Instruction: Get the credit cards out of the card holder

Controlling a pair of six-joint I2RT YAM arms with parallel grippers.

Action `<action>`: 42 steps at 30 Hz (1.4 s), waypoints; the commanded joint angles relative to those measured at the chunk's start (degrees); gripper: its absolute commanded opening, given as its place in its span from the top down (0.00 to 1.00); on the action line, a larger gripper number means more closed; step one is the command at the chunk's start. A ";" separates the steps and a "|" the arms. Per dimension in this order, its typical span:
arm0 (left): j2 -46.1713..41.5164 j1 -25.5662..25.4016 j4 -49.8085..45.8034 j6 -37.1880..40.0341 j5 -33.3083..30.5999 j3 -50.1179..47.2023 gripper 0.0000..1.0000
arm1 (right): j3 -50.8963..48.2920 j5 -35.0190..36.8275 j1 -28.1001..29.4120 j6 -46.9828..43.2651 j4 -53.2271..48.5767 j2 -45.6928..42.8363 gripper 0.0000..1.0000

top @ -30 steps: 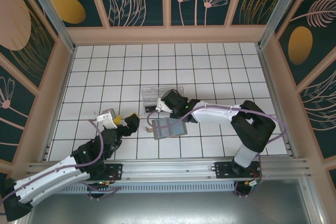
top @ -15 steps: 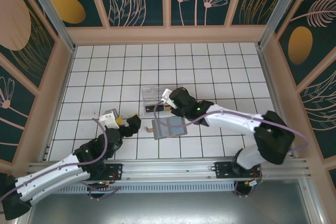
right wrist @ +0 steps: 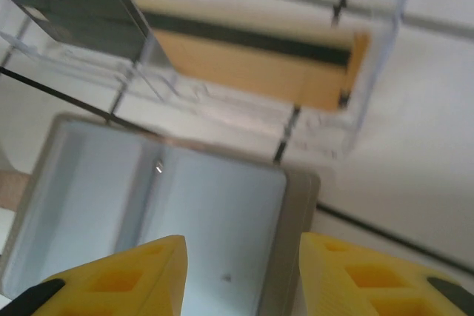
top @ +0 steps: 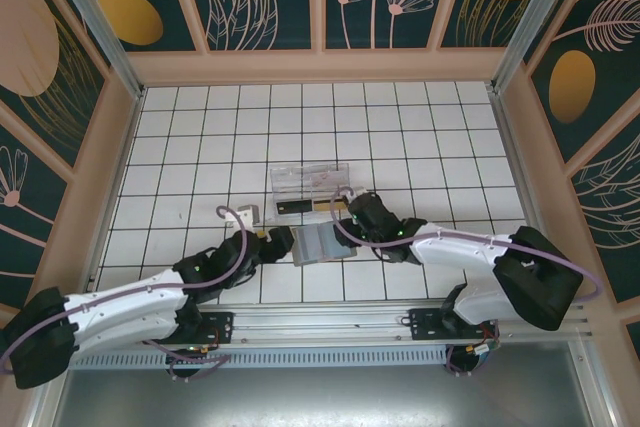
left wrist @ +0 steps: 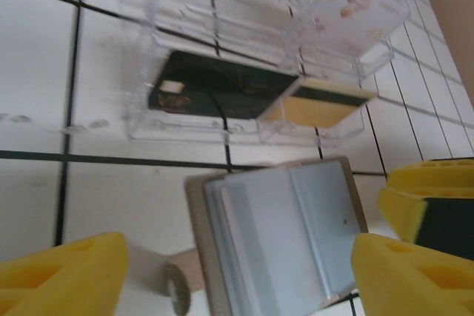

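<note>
Here, left jaws stood spread, card holder (left wrist: pixel 281 234) open on the surface (left wrist: pixel 111 197) between them; right jaws parted over it, pinching nothing. Beyond, dark card (left wrist: pixel 222 94) and yellow card (left wrist: pixel 315 109) lay inside clear tray (left wrist: pixel 185 5).

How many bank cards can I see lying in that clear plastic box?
2. A dark flat plastic card lies at the left of the clear plastic tray; a yellow black-striped card lies to its right. Others may be hidden in the grey folding holder.
</note>
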 commanded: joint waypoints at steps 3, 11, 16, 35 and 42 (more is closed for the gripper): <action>4.80 0.10 5.36 -3.70 6.26 1.91 0.30 | -5.51 0.67 -0.33 13.68 7.95 -1.53 0.55; 10.75 0.07 4.72 -2.79 8.37 6.00 0.38 | -11.06 -2.66 -0.35 16.99 15.72 1.33 0.60; 14.66 0.10 5.10 -3.18 9.97 6.87 0.41 | -10.21 -4.14 1.71 18.65 18.55 4.40 0.69; 18.16 0.10 2.18 -5.83 8.43 4.62 0.49 | -7.98 -1.44 8.59 21.92 17.73 6.34 0.74; 17.74 0.08 -1.10 -6.18 6.07 5.02 0.53 | -7.80 -1.19 8.56 22.05 17.34 6.98 0.73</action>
